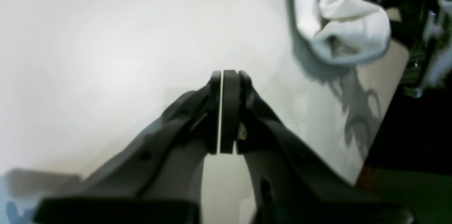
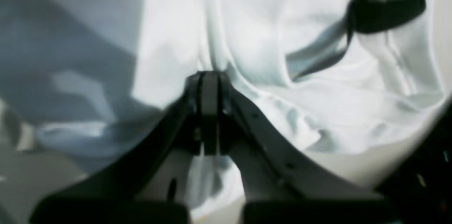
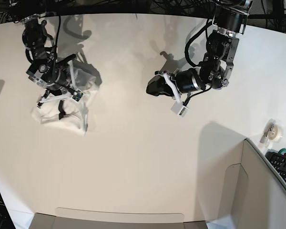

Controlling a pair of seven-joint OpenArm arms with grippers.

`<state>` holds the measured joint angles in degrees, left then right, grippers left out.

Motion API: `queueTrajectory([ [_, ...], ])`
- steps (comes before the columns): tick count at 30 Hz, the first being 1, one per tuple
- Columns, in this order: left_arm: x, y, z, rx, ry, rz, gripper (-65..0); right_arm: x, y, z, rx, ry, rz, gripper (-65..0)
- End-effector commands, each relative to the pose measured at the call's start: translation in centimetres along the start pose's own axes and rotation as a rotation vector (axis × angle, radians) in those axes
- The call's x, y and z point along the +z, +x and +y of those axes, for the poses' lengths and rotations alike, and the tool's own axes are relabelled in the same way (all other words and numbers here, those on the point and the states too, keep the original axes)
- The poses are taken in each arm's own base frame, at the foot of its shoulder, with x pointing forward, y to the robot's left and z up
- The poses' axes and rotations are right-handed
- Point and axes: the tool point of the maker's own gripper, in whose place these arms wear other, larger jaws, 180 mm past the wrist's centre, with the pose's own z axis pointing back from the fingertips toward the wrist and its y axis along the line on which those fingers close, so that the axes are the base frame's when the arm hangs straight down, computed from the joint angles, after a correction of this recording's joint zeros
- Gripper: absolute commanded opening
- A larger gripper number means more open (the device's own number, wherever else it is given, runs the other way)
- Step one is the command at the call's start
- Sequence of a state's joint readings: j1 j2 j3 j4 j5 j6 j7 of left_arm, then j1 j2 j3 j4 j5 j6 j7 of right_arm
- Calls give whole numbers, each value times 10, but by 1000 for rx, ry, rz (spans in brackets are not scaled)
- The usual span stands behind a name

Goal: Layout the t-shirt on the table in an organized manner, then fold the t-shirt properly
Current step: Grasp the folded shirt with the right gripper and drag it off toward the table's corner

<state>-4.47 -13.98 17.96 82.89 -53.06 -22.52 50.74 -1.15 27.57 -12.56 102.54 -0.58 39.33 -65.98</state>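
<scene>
T-shirt (image 3: 62, 112) is bunched in a crumpled white heap near the table's (image 3: 133, 162) left side in base view, under the right arm; print not visible, just folds and a dark strap-like band across the cloth in right wrist view. Right gripper (image 2: 209, 76) has its jaws together, pinched on a fold of the shirt fabric, w/ cloth draped all round the tips. Left gripper (image 1: 226, 76) is well apart from the shirt, over bare tabletop toward the middle-right, jaws together w/ only a thin slit between pads, nothing held. At the table's right edge: small tape roll (image 3: 275, 132), beside a grey panel (image 3: 257, 191) and a keyboard (image 3: 283, 167).
</scene>
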Motion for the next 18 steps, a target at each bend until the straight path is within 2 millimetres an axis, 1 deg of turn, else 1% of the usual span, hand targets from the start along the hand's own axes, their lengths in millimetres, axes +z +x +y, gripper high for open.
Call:
queueTrajectory([
  [1,3,14,-6,-19,-21,-42,-649,2,-23,-8,29,-22,84,-650],
  [4,3,10,-5,-12,-20,-37,-649,7,-44,-25,68,-59,139,-650],
  [6,3,9,-6,-10,-21,-37,-649,10,-56,-34,88,-75,171,-650],
  [9,3,3,-5,0,-21,-28,-649,15,-71,-46,131,-97,217,-650],
  [13,2,1,-6,5,-23,-26,-649,16,-83,-47,266,-100,274,-650],
  [15,2,0,-7,7,-24,-26,-649,13,-83,-42,349,-104,273,-650],
  [18,2,-7,-7,22,-25,-18,-649,7,-94,-37,469,-115,323,-650],
])
